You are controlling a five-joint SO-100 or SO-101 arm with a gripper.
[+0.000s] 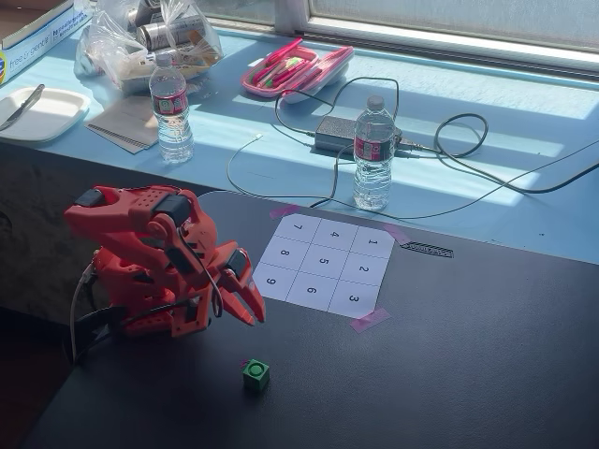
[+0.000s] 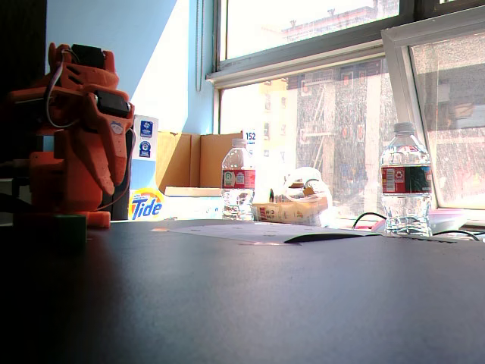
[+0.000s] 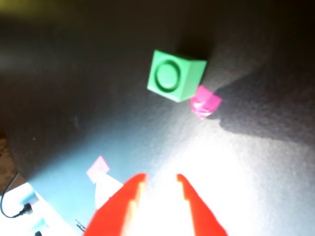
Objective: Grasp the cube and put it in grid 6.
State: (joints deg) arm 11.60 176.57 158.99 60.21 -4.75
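Note:
A small green cube [image 1: 256, 375] with a round dimple on top sits on the dark table, in front of the arm. In the wrist view the cube [image 3: 174, 76] lies ahead of the fingertips, beside a scrap of pink tape [image 3: 205, 102]. My red gripper [image 1: 249, 314] hangs above the table, up and left of the cube, apart from it. In the wrist view the gripper [image 3: 161, 178] has its jaws apart with nothing between them. A white numbered grid sheet [image 1: 324, 265] lies beyond, with square 6 [image 1: 313, 291] in its near row. In a fixed view the cube [image 2: 67, 230] is a dark shape below the arm [image 2: 83, 136].
Two water bottles [image 1: 372, 153] [image 1: 171, 108] stand on the blue sill behind the grid, with a power adapter and cables [image 1: 339, 132]. A pink case [image 1: 295, 69], a bag and a white tray [image 1: 42, 112] lie farther back. Pink tape [image 1: 369, 321] holds the sheet's corner.

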